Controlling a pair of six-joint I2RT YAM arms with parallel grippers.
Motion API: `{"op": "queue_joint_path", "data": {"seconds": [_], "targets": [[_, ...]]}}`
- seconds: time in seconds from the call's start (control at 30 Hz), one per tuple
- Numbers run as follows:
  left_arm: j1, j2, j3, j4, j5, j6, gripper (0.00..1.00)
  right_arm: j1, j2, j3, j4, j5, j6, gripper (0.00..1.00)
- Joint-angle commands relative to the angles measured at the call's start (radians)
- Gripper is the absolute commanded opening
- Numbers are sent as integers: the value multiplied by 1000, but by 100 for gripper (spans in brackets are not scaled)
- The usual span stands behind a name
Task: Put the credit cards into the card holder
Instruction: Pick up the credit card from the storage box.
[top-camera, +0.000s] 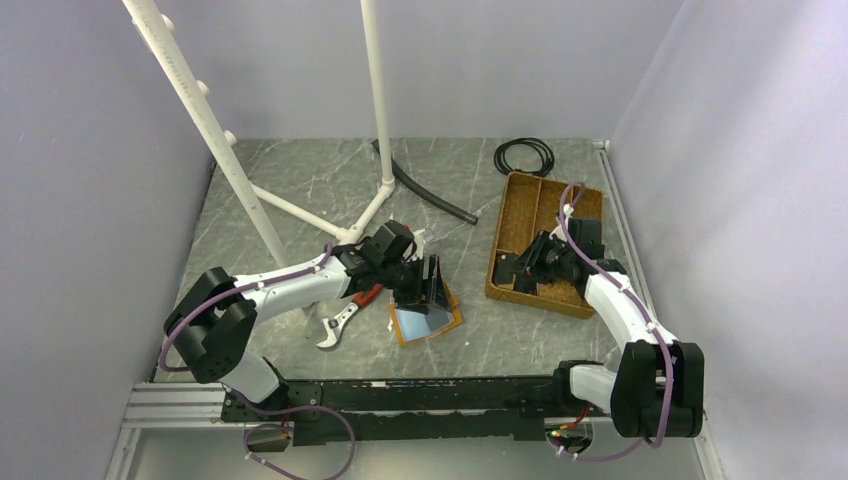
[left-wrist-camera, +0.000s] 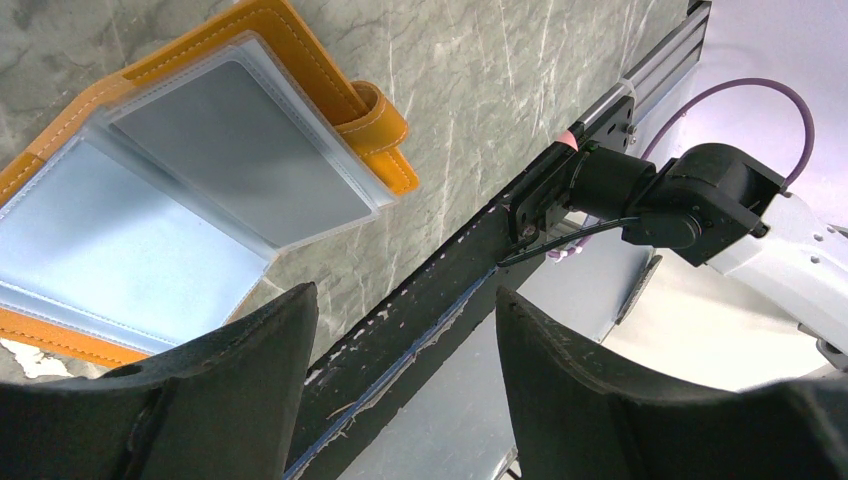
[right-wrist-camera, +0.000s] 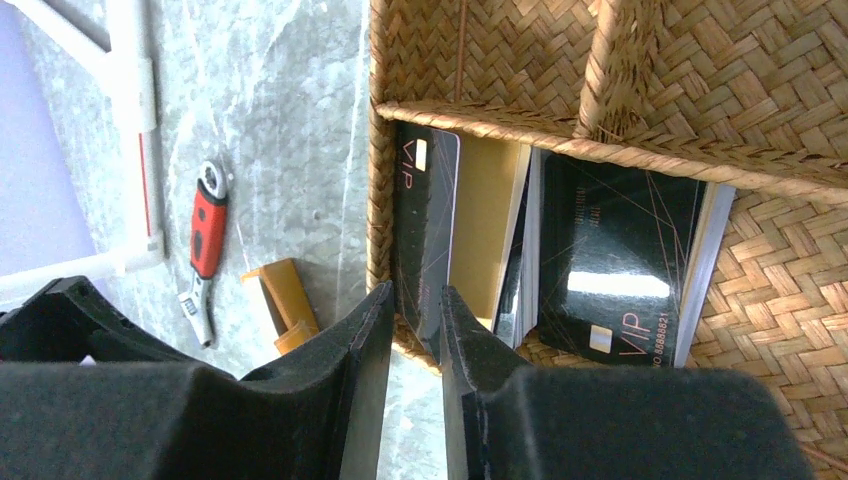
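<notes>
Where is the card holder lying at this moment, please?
In the top view, the card holder lies open on the table, slightly left of centre, just on the near side of the left gripper, with the red-handled wrench to its left.

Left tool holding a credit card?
No, the left tool has its fingers apart with nothing between them, near the open orange leather card holder.

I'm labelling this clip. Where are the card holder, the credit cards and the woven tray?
card holder (left-wrist-camera: 240, 150): left wrist view, grey inner panel.
credit cards (right-wrist-camera: 620, 250): right wrist view, face of the black VIP card.
woven tray (right-wrist-camera: 500, 50): right wrist view, bare floor of one compartment.
</notes>
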Motion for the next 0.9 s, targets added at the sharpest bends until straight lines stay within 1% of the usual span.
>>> {"op": "queue_joint_path", "data": {"seconds": [0.0, 0.33, 0.5, 0.73, 0.77, 0.87], "targets": [[0, 0, 16, 33, 23, 19, 71, 4, -12, -5, 58, -68, 42, 25], [0, -4, 15, 28, 21, 21, 70, 4, 19, -60, 171, -124, 135, 20], [1, -9, 8, 28, 18, 19, 70, 4, 37, -65, 179, -94, 130, 18], [1, -9, 1, 38, 19, 15, 70, 4, 63, -54, 176, -71, 93, 19], [1, -10, -1, 38, 21, 14, 70, 4, 61, -52, 170, -64, 87, 20], [0, -14, -5, 42, 19, 12, 70, 4, 53, -46, 161, -52, 65, 26]]}}
